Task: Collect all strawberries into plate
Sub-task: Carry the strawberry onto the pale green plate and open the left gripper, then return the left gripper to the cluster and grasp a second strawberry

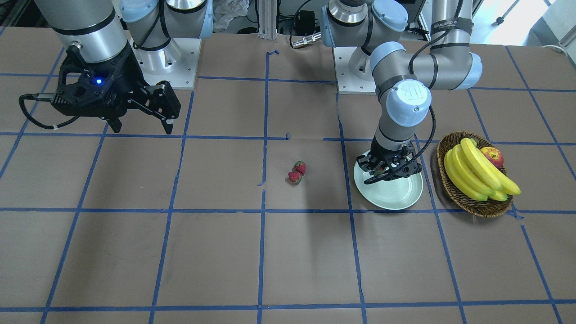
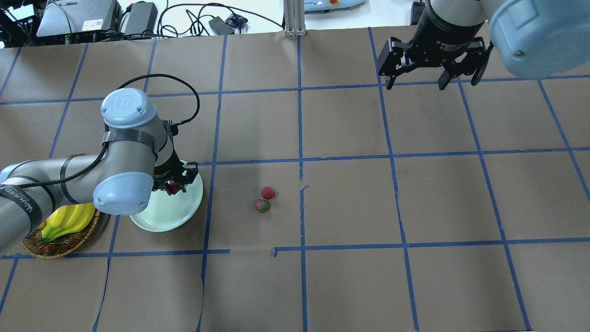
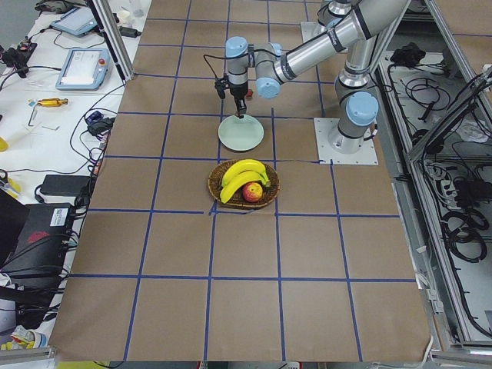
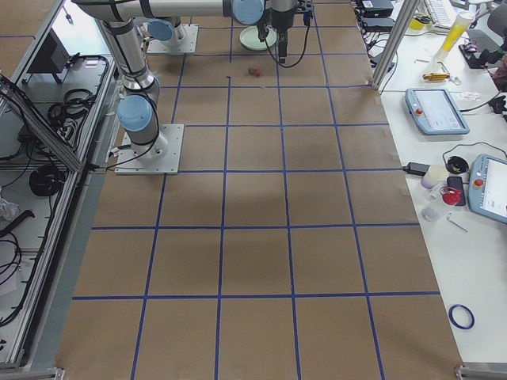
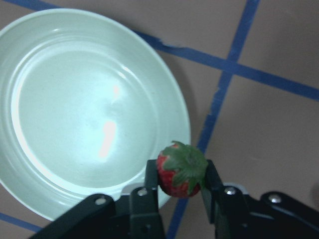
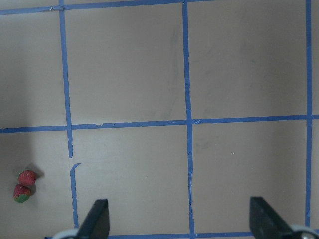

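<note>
**Red strawberry (image 5: 182,175) poised over plate (image 5: 75,99) rim**

My left gripper (image 5: 180,172) is clenched on it. Letting go here, I judge, risks a rim bounce onto the table. Two strawberries (image 2: 264,199) lie mid-table, well apart from the plate; right gripper (image 6: 179,211) spread wide.

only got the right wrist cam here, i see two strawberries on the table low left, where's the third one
Observer: The third strawberry is pinched between the fingers of the left gripper.
Operator: is it over the plate yet
Observer: Yes, above the plate near its rim, not yet released.
Operator: what's next to the plate
Observer: A wicker basket holding bananas and an apple, on the side away from the two loose strawberries.
</note>
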{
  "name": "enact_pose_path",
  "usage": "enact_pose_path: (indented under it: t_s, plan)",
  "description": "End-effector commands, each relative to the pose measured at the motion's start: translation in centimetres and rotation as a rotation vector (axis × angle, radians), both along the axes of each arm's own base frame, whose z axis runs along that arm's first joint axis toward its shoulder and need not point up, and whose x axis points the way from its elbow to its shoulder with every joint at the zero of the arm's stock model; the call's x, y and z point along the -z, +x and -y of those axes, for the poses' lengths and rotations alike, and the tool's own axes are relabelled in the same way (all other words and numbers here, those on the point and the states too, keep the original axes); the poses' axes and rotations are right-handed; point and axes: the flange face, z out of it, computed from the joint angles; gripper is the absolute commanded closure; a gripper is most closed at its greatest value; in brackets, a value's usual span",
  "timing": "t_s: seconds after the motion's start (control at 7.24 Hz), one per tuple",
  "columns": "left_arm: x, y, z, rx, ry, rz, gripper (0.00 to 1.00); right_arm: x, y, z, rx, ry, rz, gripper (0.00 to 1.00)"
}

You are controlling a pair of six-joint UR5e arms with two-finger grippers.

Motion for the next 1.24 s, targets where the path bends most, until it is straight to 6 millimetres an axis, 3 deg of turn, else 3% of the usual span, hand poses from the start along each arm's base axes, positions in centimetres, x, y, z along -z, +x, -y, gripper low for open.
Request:
enact_pose_path:
  t_s: [0.0,0.14,0.28,0.41,0.55,0.83,0.97,1.1]
  plan:
    - [1.1,1.6,-0.6,0.077,0.040,-0.014,0.70,-0.1,0.0,0.1,0.000,-0.003,0.000,0.00]
    - [0.8,1.0,-0.6,0.085,0.033,-0.011,0.23,0.0,0.1,0.1,-0.001,-0.002,0.001,0.00]
    - [0.1,0.8,0.2,0.076,0.004,-0.010,0.20,-0.1,0.0,0.1,0.000,-0.005,0.000,0.00]
    - [-0.8,-1.0,0.8,0.067,-0.024,-0.021,0.12,-0.2,0.0,0.2,0.000,-0.006,0.000,0.00]
    - [-1.7,-4.7,1.5,0.035,-0.052,-0.035,0.07,-0.3,0.0,0.2,0.000,-0.008,0.000,0.00]
    - [-3.5,-14.8,1.0,-0.115,-0.114,-0.106,0.04,-0.1,0.0,0.1,0.000,-0.003,0.000,0.00]
    - [-2.9,-18.4,0.1,-0.104,-0.111,-0.111,0.05,-0.1,0.0,0.1,0.000,-0.002,0.000,0.00]
    - [-0.8,-19.9,-0.2,-0.074,-0.073,-0.115,0.06,-0.1,0.0,0.1,0.000,0.000,0.000,0.00]
